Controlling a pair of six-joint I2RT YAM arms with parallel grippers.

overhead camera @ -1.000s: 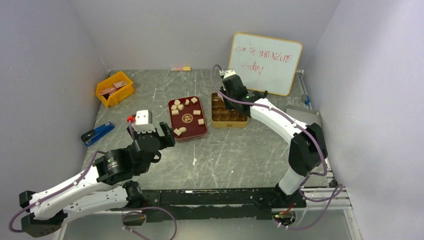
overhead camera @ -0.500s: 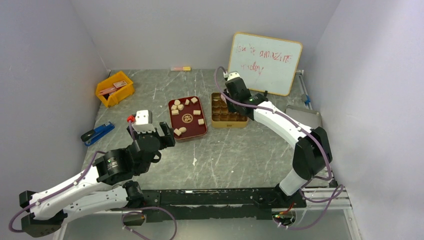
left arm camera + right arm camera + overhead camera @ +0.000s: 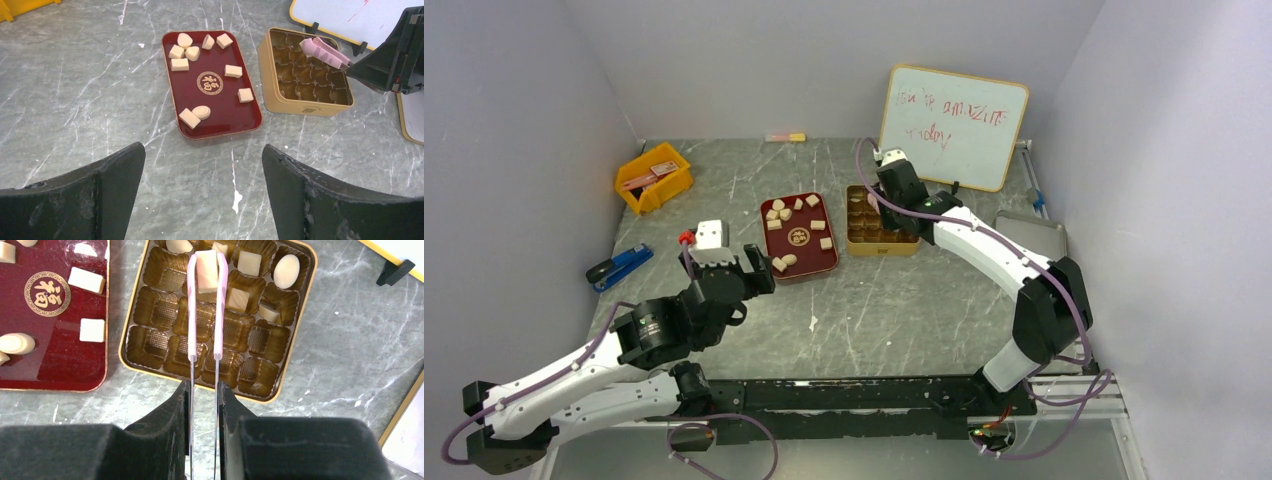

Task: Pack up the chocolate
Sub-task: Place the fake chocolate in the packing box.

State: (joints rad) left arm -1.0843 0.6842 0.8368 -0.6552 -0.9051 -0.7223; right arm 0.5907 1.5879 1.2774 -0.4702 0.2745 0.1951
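The right gripper [image 3: 204, 392] is closed down on a pair of pink-tipped tweezers [image 3: 192, 310], its two black fingers pressing the metal legs together. The tweezer tips pinch one pale rectangular chocolate [image 3: 207, 271] over the far rows of the gold tin [image 3: 296, 332] – whether the piece already touches a cup cannot be told. Several more pieces [image 3: 248, 263] sit in the tin's brown cups near that far edge; the nearer cups show only their liners. The left gripper [image 3: 201, 150] stands spread wide and holds nothing, above bare table just on the near side of the dark red tray [image 3: 220, 107] – there the remaining chocolates [image 3: 180, 64] lie loose
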